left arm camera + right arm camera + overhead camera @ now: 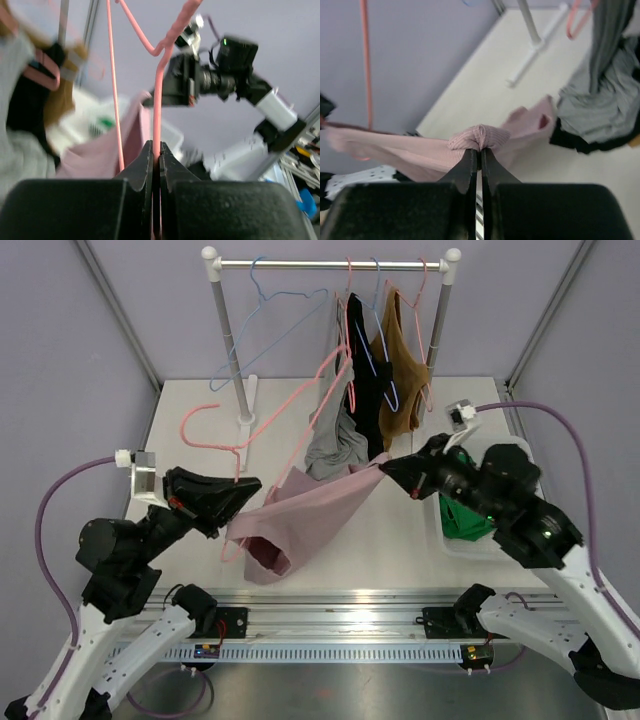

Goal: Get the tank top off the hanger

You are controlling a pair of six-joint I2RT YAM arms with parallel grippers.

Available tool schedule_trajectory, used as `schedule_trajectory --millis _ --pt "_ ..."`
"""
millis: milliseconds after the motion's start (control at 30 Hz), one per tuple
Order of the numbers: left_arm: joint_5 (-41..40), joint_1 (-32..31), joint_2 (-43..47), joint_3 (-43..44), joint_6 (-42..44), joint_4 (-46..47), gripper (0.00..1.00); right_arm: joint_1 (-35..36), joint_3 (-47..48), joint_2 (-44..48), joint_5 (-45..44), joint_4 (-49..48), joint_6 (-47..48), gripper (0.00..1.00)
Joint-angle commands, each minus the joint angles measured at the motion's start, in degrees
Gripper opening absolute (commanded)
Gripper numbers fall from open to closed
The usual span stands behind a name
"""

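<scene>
A pink tank top [305, 515] hangs stretched above the table between my two grippers. My left gripper [252, 484] is shut on the wire of a pink hanger [285, 412]; the wire runs up from the shut jaws in the left wrist view [157, 100]. The hanger's hook end points to the far left. My right gripper [386, 468] is shut on a bunched fold of the pink tank top [480, 137] at its right end. The top's lower part sags toward the table's near edge.
A white clothes rack [330, 264] stands at the back with an empty blue hanger [285, 310] and grey [335, 445], black [362, 370] and brown [400, 370] garments. A white bin [520, 455] with a green cloth [465, 520] sits right, under my right arm.
</scene>
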State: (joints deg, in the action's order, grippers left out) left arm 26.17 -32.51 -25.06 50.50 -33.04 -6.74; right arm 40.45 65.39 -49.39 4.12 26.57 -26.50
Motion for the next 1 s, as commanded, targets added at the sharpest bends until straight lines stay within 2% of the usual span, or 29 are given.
schedule_trajectory --millis 0,67,133,233,333,400,500,567,700,833,933,967 --pt "-3.83 -0.18 -4.18 -0.66 1.12 30.61 0.00 -0.63 10.16 3.06 9.57 4.71 2.94 0.00" --pt "-5.25 -0.18 -7.62 -0.05 2.45 39.64 0.00 -0.63 15.18 3.07 13.44 7.79 3.39 0.00" --pt "-5.87 -0.27 -14.10 3.18 2.89 44.08 0.00 -0.63 17.22 2.72 20.73 8.68 2.43 0.00" --pt "-8.58 -0.80 -20.18 6.44 3.94 44.89 0.00 -0.63 16.97 3.06 27.77 7.45 1.28 0.00" --pt "-18.85 -0.97 -20.12 5.66 4.56 43.23 0.00 -0.63 15.48 3.16 26.03 9.81 2.59 0.00" --pt "-25.87 -0.97 -18.63 5.05 6.14 38.05 0.00 -0.63 12.58 2.72 25.85 9.56 2.86 0.00" --pt "-28.97 -0.97 -17.66 5.83 9.21 29.36 0.00 -0.54 7.93 0.61 22.01 9.29 3.12 0.00" --pt "-29.34 -0.97 -16.87 6.19 9.48 21.36 0.00 -0.46 3.73 -0.70 19.27 9.47 3.04 0.00" --pt "-30.56 -0.97 -15.28 7.94 9.74 6.86 0.00 2.61 -2.62 -1.33 7.07 9.47 1.20 0.00" --pt "-31.71 -0.97 -18.79 12.58 9.66 -8.59 0.00 4.64 -8.86 -4.04 -1.12 12.54 -1.71 0.00" --pt "-32.41 -0.97 -22.92 17.41 9.48 -14.68 0.00 6.66 -12.91 -7.56 -3.77 14.12 -3.82 0.00" --pt "-32.67 -0.97 -23.80 18.40 9.57 -15.66 0.00 7.10 -14.05 -8.00 -7.60 14.82 -4.34 0.00"
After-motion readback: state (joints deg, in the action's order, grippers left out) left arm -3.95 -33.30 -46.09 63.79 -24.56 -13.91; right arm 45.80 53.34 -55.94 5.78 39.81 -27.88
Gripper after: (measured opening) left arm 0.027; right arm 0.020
